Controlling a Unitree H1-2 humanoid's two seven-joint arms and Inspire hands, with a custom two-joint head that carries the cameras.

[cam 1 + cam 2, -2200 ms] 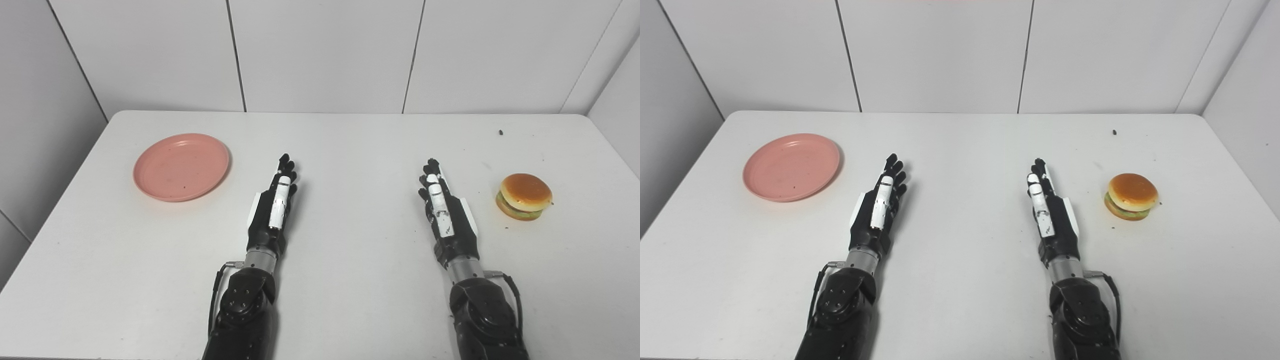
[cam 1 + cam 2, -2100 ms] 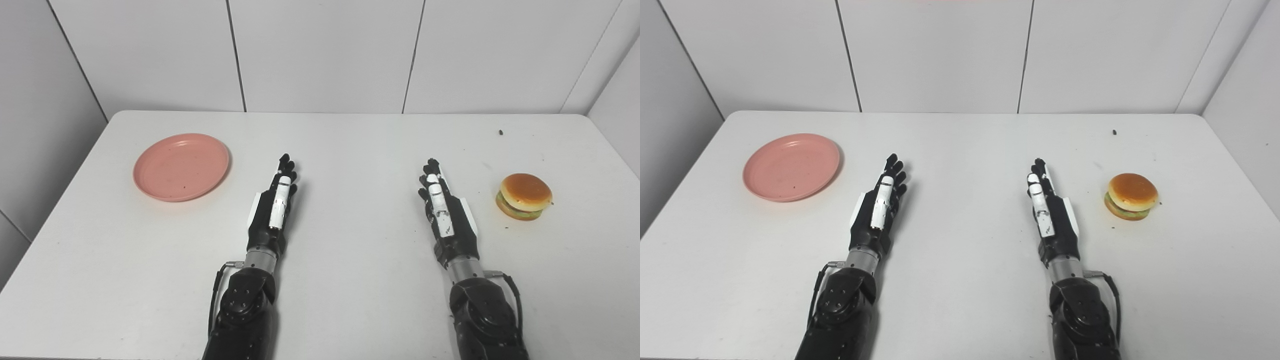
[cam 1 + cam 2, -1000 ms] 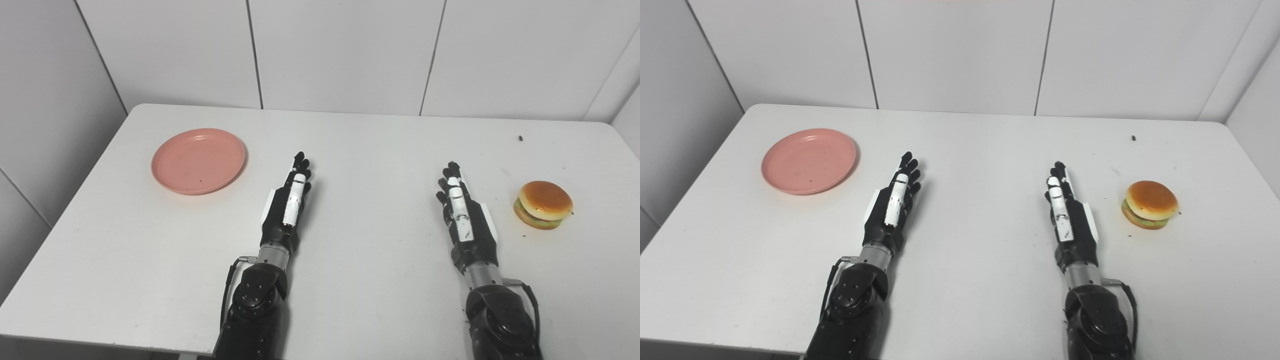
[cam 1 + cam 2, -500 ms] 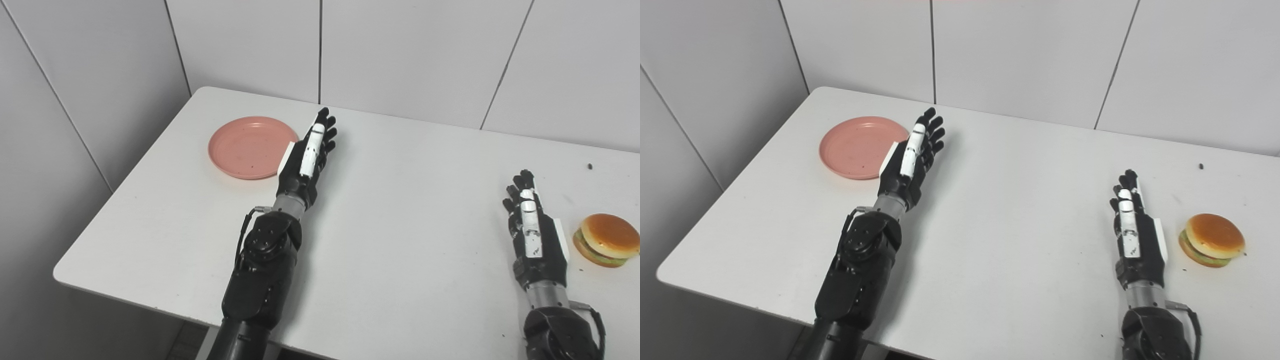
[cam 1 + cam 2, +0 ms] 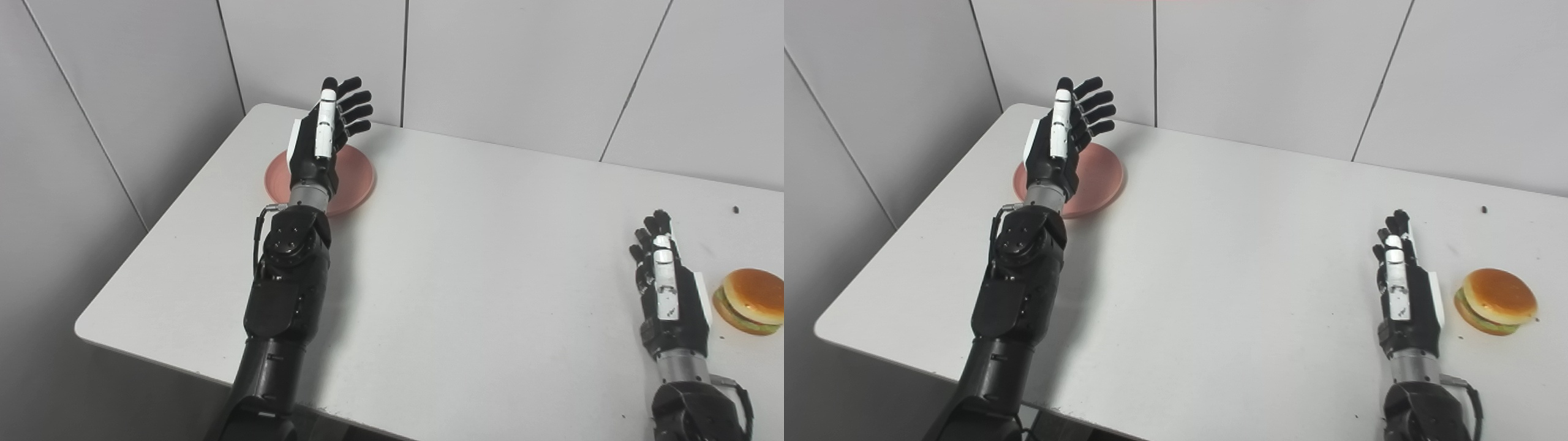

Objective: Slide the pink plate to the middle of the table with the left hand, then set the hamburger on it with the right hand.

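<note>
While our left hand (image 5: 321,144) is hovering fingers-apart above the pink plate (image 5: 352,177), we are judging it needs lowering; our right hand (image 5: 667,294) is lying open.

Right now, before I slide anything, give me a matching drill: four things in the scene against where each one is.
Things:
1. pink plate
2. hamburger
3. left hand
4. right hand

Places:
A. lying open just left of the hamburger
B. far left corner of the table
C. raised open over the plate
D. near the table's right edge

Pairs: 1-B, 2-D, 3-C, 4-A
</note>
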